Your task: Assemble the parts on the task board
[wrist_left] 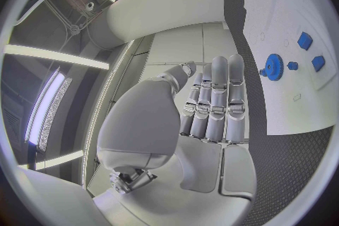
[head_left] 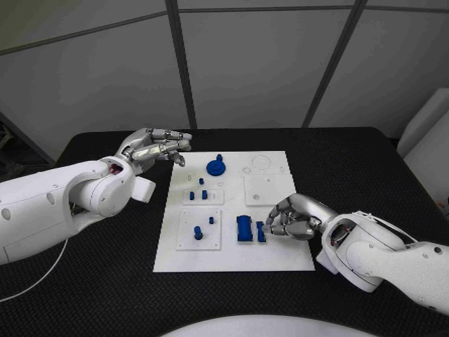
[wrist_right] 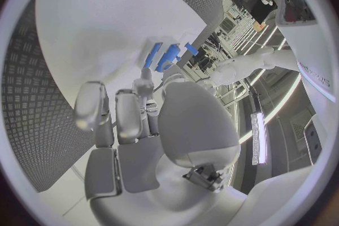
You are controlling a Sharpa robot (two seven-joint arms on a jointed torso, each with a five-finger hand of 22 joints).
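The white task board (head_left: 235, 249) lies in the middle of the black table. A blue gear (head_left: 217, 167) stands near its far edge, and the left wrist view shows this gear (wrist_left: 274, 63) beyond my fingers. Small blue pegs (head_left: 197, 194) stand on a square plate, and another peg (head_left: 197, 232) stands farther back. A tall blue block (head_left: 245, 228) and a narrow blue piece (head_left: 261, 232) stand close together. My right hand (head_left: 295, 217) is beside them, fingers loosely curled, tips close to the narrow piece and holding nothing. My left hand (head_left: 153, 147) hovers off the board's far left corner, fingers straight, empty.
An empty white square plate (head_left: 262, 189) and two small rings (head_left: 260, 162) lie on the board's far right part. Black table (head_left: 366, 168) surrounds the board. A grey panelled wall stands behind the table.
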